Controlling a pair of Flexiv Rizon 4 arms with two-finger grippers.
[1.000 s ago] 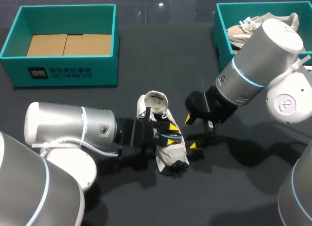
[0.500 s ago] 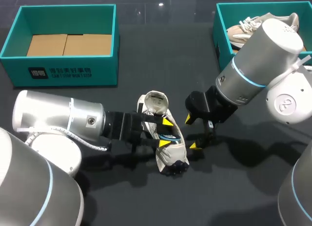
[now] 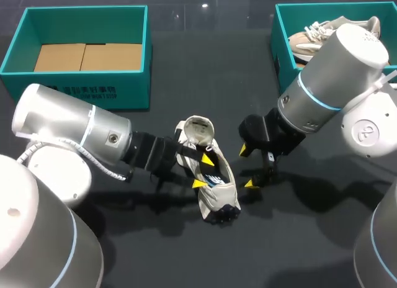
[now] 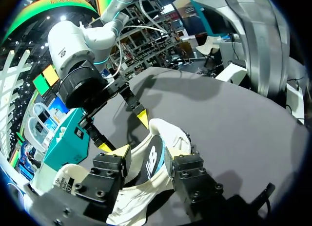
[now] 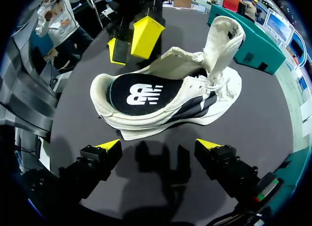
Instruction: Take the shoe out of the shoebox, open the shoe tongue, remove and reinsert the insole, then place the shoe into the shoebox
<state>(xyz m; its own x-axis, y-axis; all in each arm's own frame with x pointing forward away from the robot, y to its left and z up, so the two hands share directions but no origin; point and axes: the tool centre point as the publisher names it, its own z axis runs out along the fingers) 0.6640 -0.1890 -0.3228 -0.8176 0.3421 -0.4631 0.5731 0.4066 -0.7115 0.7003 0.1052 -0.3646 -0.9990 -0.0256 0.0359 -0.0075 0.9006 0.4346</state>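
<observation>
A dark table (image 3: 186, 77) carries 2 teal shoeboxes, 2 shoes and 2 grippers. The left shoebox (image 3: 133, 92) stands at the far left with only a brown cardboard liner (image 3: 87, 57) in it. The right shoebox (image 3: 280, 58) stands at the far right and holds 1 beige shoe (image 3: 310, 40), partly hidden by the right arm.

The other shoe, a white shoe (image 3: 214, 192), sits out on the table between the 2 boxes, nearer the robot and well apart from both. Its long axis runs from the far side toward the robot, slanting a little to the right at the near end. The toe end points away and the dark heel end points toward the robot. Its tongue (image 5: 222, 41) is folded up and forward, and 1 dark insole (image 5: 141, 95) shows inside the opening.

The left gripper (image 3: 203, 171) comes in over the shoe's left side with its 2 yellow tips spread apart along the shoe's length, clamping nothing. The right gripper (image 3: 248, 168) is just beside the shoe's right side, its 2 fingers also wide apart with only bare table between them
</observation>
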